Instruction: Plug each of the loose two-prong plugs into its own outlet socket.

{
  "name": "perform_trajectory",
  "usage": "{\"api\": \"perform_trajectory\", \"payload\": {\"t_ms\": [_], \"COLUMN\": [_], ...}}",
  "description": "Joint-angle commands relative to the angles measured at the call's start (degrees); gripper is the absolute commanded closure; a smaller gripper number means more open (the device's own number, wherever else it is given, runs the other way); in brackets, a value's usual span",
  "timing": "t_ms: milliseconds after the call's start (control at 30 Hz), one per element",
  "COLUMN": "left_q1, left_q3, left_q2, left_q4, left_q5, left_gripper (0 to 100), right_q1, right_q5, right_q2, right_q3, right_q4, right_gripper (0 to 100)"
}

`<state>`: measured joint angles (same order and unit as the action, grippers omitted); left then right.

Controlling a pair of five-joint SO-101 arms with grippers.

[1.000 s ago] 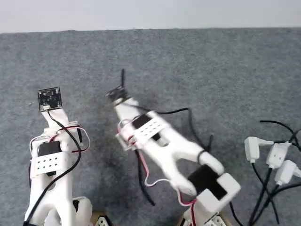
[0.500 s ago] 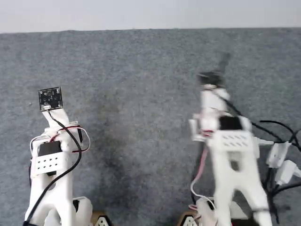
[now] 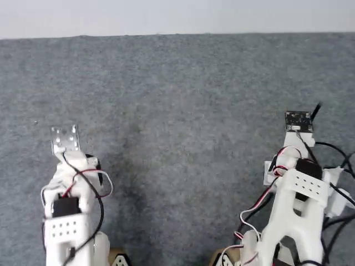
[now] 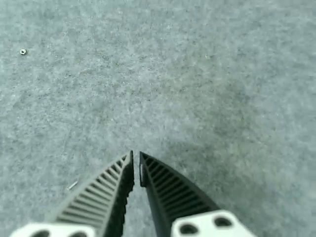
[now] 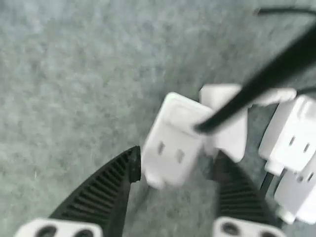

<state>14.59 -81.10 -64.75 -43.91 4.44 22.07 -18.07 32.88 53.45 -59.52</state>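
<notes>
My right gripper (image 5: 177,163) is open and hangs over a white socket block (image 5: 173,140) with two slots, its black fingers (image 5: 111,195) on either side of the block. A white plug body (image 5: 232,121) with a black cable (image 5: 269,74) lies against that block. Two more white socket pieces (image 5: 291,136) sit just beyond. In the high view the right arm (image 3: 299,191) covers most of this cluster at the table's right edge. My left gripper (image 4: 137,165) is shut with nothing in it, above bare grey carpet. The left arm (image 3: 66,188) stands at the near left.
Black cables (image 3: 333,149) loop around the right arm at the table's right edge. A tiny speck (image 4: 22,51) lies on the grey carpet (image 3: 177,111), which runs across the middle and back up to a pale wall (image 3: 177,16).
The right arm has swung from the table's middle to the right and now sits over the plug cluster. The left arm has drawn back only slightly toward the near edge.
</notes>
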Motion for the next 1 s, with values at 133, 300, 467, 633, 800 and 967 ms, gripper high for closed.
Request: {"api": "perform_trajectory", "payload": {"t_ms": [133, 300, 467, 633, 800, 967], "left_q1": [0.09, -1.14, -4.04, -4.13, -3.87, -3.87], "left_q3": [-7.25, -12.18, -11.74, -11.74, -13.41, -15.34], "left_q2": [-25.76, -38.77, -38.95, -39.65, -39.65, -39.65], "left_q4": [-10.20, -15.03, -19.34, -22.86, -24.00, -24.00], "left_q5": [-5.19, -5.01, -5.01, -5.19, -5.27, -5.36], "left_gripper": [99, 98, 98, 98, 98, 98], "right_q1": [-0.92, -1.27, -2.95, -4.88, -9.89, -10.42], "right_q5": [3.34, 3.16, -3.78, -4.13, -4.22, -4.22], "right_q2": [12.62, 24.92, 35.74, 46.29, 58.86, 72.22], "right_q3": [-9.67, -4.75, 9.14, 24.70, 37.80, 43.08], "right_q4": [-16.04, -18.15, -13.49, -6.55, -3.56, -12.35], "right_gripper": [81.6, 99.7, 91.8, 90.8, 90.8, 90.6]}}
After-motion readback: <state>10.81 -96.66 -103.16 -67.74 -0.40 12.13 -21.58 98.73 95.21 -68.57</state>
